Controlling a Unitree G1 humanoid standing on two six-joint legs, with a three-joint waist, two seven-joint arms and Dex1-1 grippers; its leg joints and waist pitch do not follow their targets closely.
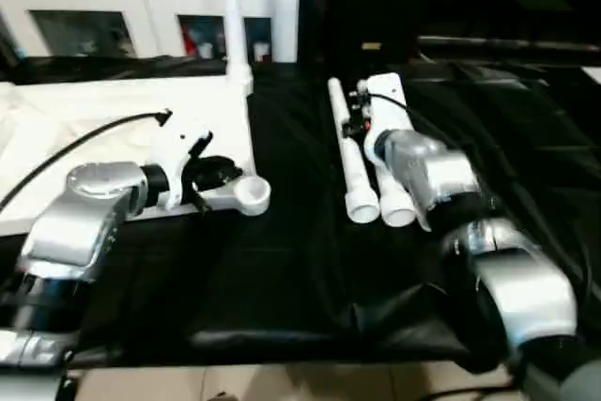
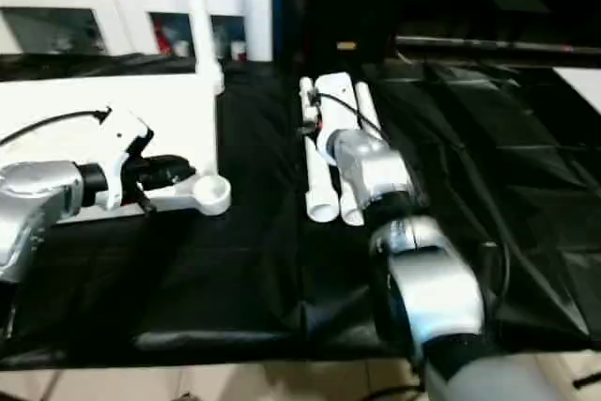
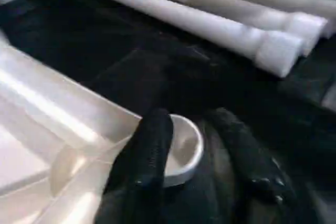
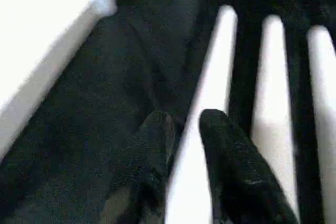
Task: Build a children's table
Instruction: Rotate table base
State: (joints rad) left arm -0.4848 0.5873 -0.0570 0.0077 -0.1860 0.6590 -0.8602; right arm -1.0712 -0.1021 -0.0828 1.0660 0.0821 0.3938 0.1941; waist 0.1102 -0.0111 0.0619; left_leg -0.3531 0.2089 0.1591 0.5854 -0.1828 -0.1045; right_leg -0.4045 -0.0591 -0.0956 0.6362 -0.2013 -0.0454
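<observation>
The white tabletop (image 1: 113,110) lies underside up on the left, with one white leg (image 1: 231,7) standing upright in its far corner socket. My left gripper (image 1: 221,174) is at the near corner socket (image 1: 254,194); the left wrist view shows its fingers (image 3: 149,150) apart, astride the socket's rim (image 3: 186,145). Loose legs (image 1: 349,161) lie side by side on the black cloth in the middle. My right gripper (image 4: 184,119) reaches over them, open, one finger (image 4: 231,171) on each side of the nearest leg (image 4: 210,77).
A black cloth (image 1: 282,279) covers the work surface up to its front edge near me. A white cabinet with glass doors (image 1: 141,7) stands behind the tabletop. A dark bar (image 1: 507,44) runs along the back right.
</observation>
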